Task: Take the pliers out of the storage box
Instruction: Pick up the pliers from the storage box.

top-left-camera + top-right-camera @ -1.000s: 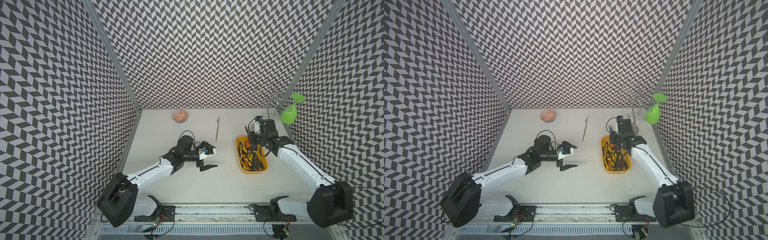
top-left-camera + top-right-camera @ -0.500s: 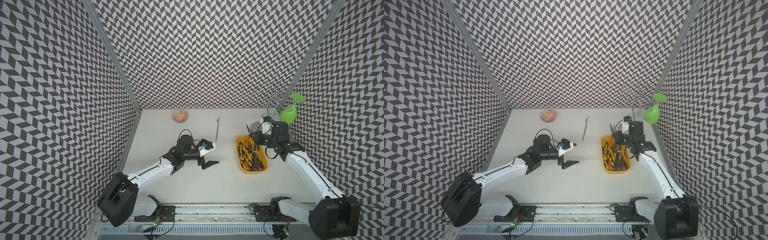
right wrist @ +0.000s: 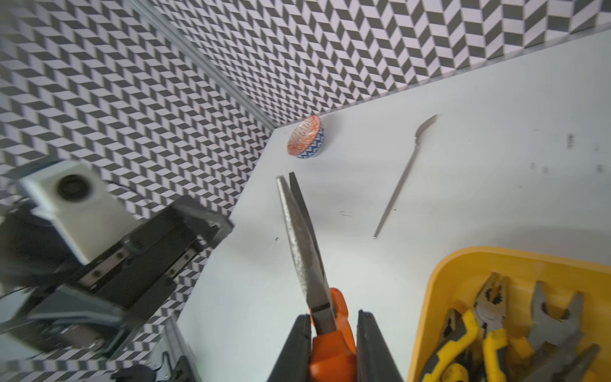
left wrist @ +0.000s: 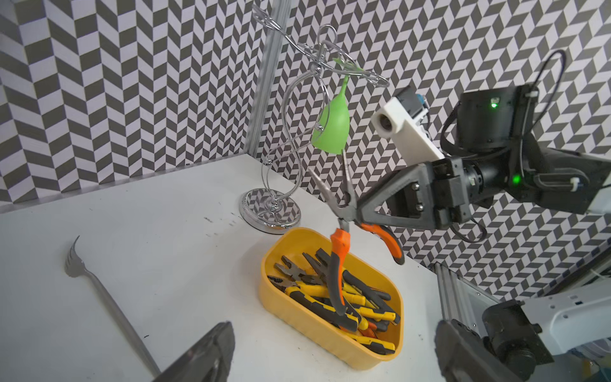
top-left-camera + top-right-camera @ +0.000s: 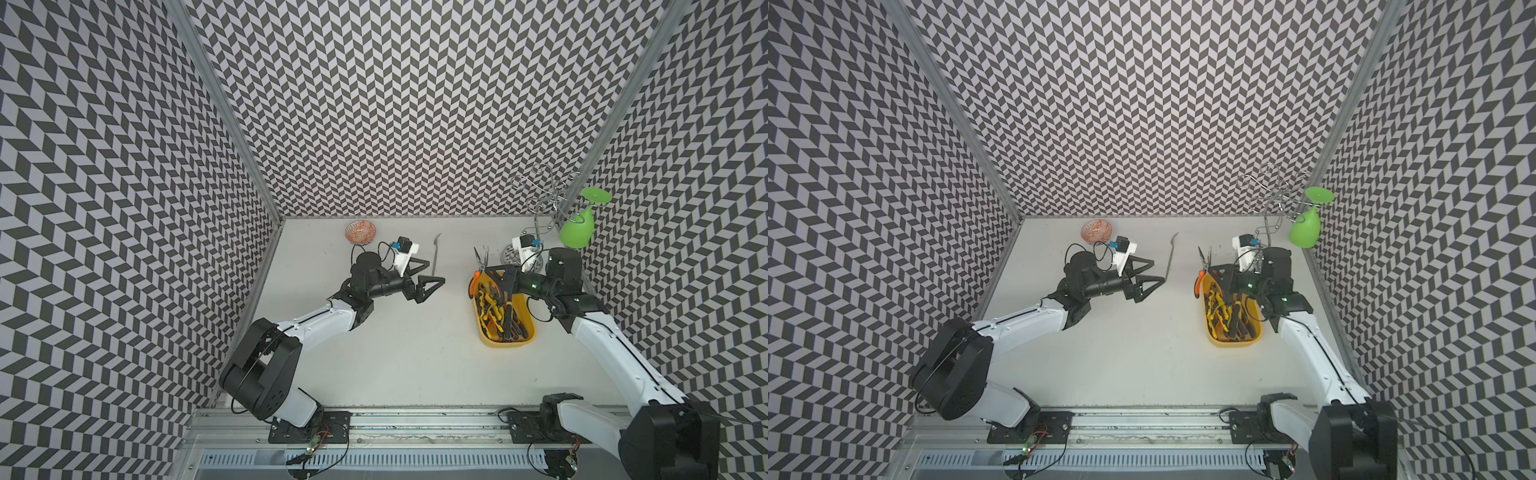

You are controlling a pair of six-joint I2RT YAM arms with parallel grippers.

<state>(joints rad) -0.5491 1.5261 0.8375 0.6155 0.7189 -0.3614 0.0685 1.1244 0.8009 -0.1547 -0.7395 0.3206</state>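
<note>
Setting: white tabletop (image 5: 415,365) enclosed on three sides by walls (image 5: 395,104) of black-and-white chevron pattern.
Front edge: aluminium rail (image 5: 415,420) carrying the black bases of both white arms, well apart.
Storage box: shallow yellow plastic rectangular tray (image 5: 505,343) with rounded corners, flat on the table on the right arm's side, long axis running front to back.
Box contents: heap of pliers (image 5: 496,311) with grey metal jaws and yellow-and-black handles, crossed over one another inside the tray.
Right gripper (image 3: 334,319): reaching sideways above the far end of the tray, jaws pinching one pair near its pivot.
Held pair: long-nosed pliers (image 4: 340,243) with orange-and-black handles, in the air at the tray's far corner nearest the left arm. Nose up toward the back wall and slightly parted, handles splayed and hanging down. Lower handle tip touching the heap or clear of it: cannot tell.
Left gripper (image 5: 435,272): hovering mid-table, pointed toward the right arm, jaws spread wide, apart from the tray.
Fork: thin grey metal fork (image 5: 436,253) lying flat on the table between the two grippers, tines toward the back wall.
Bowl: small orange patterned bowl (image 5: 360,231) near the back left corner.
Stand: chrome wire stand (image 5: 540,199) in the back right corner, with a green plastic goblet (image 5: 577,226) hanging upside down from it.
</note>
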